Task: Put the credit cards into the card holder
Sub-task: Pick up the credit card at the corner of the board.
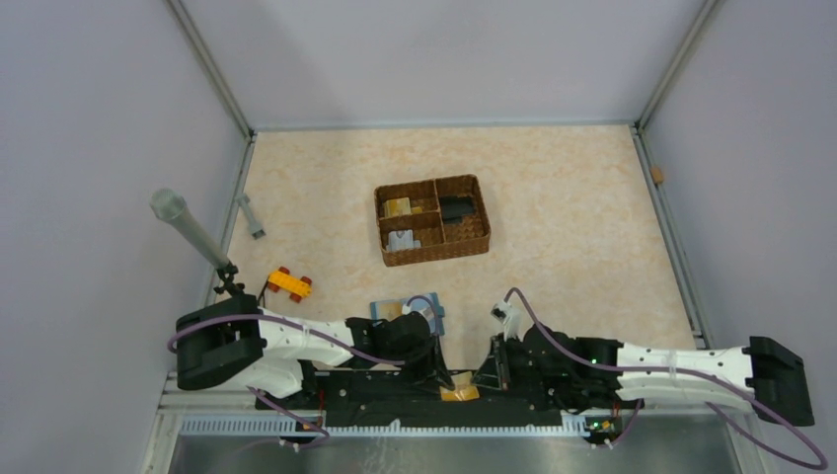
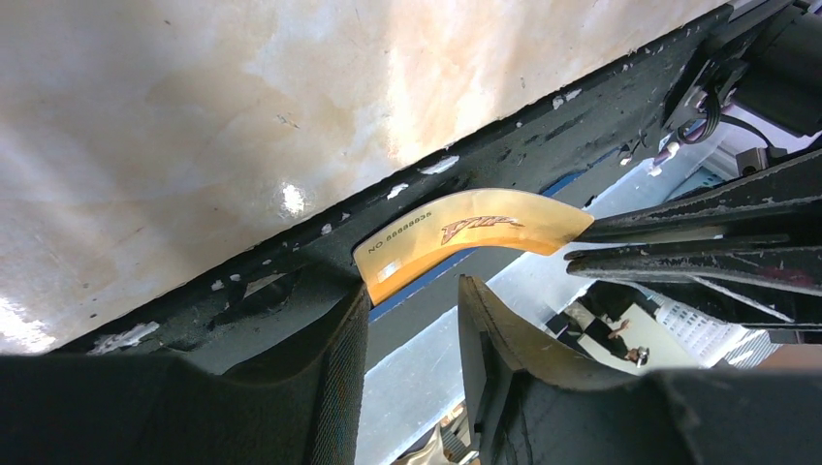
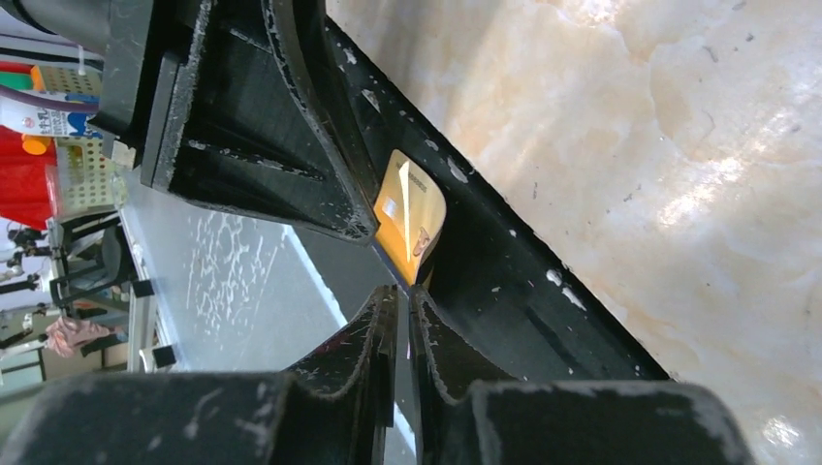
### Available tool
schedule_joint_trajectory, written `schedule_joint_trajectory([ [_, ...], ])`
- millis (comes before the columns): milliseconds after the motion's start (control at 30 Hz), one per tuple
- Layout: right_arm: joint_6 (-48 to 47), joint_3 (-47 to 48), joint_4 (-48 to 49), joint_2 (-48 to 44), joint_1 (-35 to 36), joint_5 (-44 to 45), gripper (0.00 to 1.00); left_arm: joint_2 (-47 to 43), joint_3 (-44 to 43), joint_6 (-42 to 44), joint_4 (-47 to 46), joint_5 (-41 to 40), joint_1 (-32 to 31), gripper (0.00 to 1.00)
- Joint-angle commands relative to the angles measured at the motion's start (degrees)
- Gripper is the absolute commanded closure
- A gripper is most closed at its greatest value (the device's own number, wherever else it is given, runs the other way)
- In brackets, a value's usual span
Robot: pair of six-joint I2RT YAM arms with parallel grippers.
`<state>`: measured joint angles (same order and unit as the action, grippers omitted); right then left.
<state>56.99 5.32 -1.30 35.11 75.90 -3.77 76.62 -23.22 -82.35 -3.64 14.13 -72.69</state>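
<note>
A gold-yellow credit card (image 2: 465,232) is bent in an arc above the black rail at the table's near edge. My right gripper (image 3: 405,291) is shut on one end of it; the card also shows in the right wrist view (image 3: 412,213) and in the top view (image 1: 459,393). My left gripper (image 2: 412,310) is open, and the card's other end lies against its left finger (image 2: 339,329). The teal card holder (image 1: 434,314) lies on the table just behind the left arm, partly hidden by it. In the top view the left gripper (image 1: 439,373) and the right gripper (image 1: 486,380) face each other.
A brown wicker basket (image 1: 481,209) stands at mid-table, holding a gold card (image 1: 398,207), a white-grey card (image 1: 402,240) and a black item (image 1: 456,209). A yellow-and-red toy block (image 1: 289,283) lies at the left. A grey rod on a stand (image 1: 183,222) leans at the far left.
</note>
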Motion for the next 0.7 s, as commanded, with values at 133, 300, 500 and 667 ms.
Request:
schedule_joint_trajectory([
  [133,-0.93,3.02,4.47,4.73,0.68,-2.87,0.82,1.04,2.13,1.71,2.19,-5.15,0.28,0.57],
  [300,-1.62,3.77,1.49,6.15,0.73,-0.35,0.81,1.07,2.13,1.76,2.23,-5.08,0.34,0.57],
  [500,-1.66,3.15,1.52,7.64,0.73,1.13,0.85,1.08,2.22,1.76,2.13,-5.08,0.36,0.57],
  [667,-1.41,3.74,-1.35,7.58,0.69,2.71,0.85,1.25,2.48,1.67,1.71,-4.95,0.35,0.57],
])
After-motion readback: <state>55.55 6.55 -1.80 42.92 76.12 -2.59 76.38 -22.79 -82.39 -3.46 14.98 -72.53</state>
